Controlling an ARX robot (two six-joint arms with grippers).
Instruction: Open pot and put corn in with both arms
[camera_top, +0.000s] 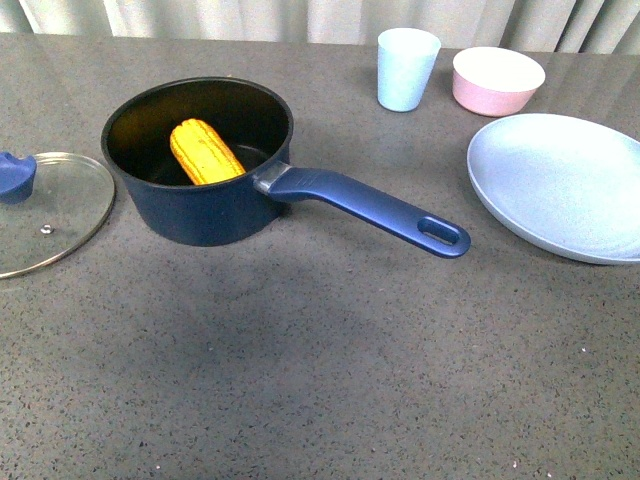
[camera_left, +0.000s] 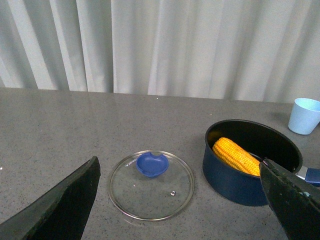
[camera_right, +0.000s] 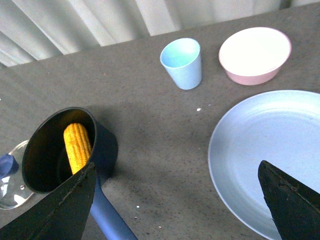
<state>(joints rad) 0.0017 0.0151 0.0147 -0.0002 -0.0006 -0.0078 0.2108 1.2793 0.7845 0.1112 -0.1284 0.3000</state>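
Indoors, speckled grey table (camera_top: 330, 340), pale pleated curtains (camera_left: 190, 45) behind

This looks like a staged test setup rather than a working kitchen. A broad grey speckled counter (camera_top: 330, 370) carries only a few clean kitchen props: a saucepan (camera_top: 200, 160), a glass lid (camera_top: 50, 215) at the left, and a cup (camera_top: 407, 68), pink bowl (camera_top: 498, 80) and plate (camera_top: 560, 185) at the right. Pale pleated curtains (camera_left: 165, 45) close off the far edge.
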